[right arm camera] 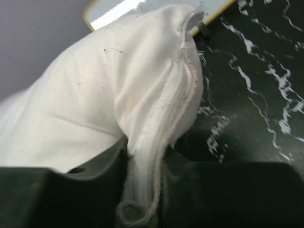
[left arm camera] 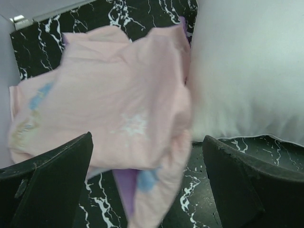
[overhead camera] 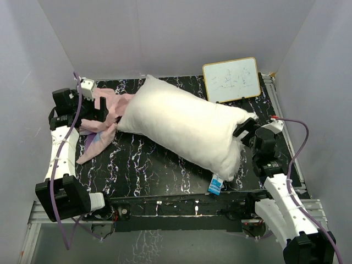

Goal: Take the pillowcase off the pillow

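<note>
The white pillow (overhead camera: 187,124) lies diagonally across the black marbled table, fully out of its cover, with its blue-white tag (overhead camera: 215,185) at the near corner. The pillowcase (overhead camera: 104,118) lies crumpled, pale pink side out, at the pillow's left end. In the left wrist view the pillowcase (left arm camera: 104,99) shows a purple strip at its lower edge, and the pillow (left arm camera: 247,71) is to its right. My left gripper (left arm camera: 147,142) is open, its fingers wide on either side of the loose cloth. My right gripper (right arm camera: 142,161) is opening around the pillow's seamed corner (right arm camera: 161,109) at the right end (overhead camera: 246,127).
A small framed whiteboard (overhead camera: 231,80) leans against the back wall at the right, just behind the pillow; its edge shows in the right wrist view (right arm camera: 118,9). White walls close in the table on three sides. Purple cables run along both arms.
</note>
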